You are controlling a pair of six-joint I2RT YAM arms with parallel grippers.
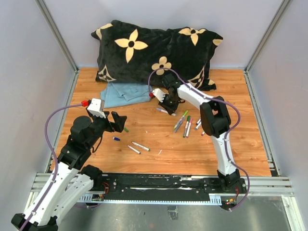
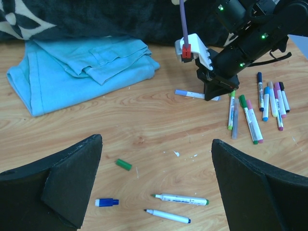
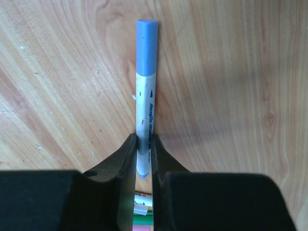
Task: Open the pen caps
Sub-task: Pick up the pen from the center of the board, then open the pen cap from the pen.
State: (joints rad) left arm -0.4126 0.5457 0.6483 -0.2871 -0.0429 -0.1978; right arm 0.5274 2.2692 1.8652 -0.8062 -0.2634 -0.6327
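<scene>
Evidently the right gripper (image 3: pixel 143 144) pinches the white barrel of a pen (image 3: pixel 145 110) lying on the table (image 3: pixel 231 96), probably to brace it so the blue cap (image 3: pixel 147 45), sticking out well past the fingertips, is free for pulling. The left gripper (image 2: pixel 155 140) hangs spread wide above a loose green cap (image 2: pixel 123 164), well apart from that pen.

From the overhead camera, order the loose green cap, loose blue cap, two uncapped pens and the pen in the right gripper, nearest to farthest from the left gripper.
1. green cap, just right of the left gripper.
2. blue cap, toward the near edge.
3. two uncapped pens, farther right.
4. gripped pen, mid-table in the right gripper.
</scene>
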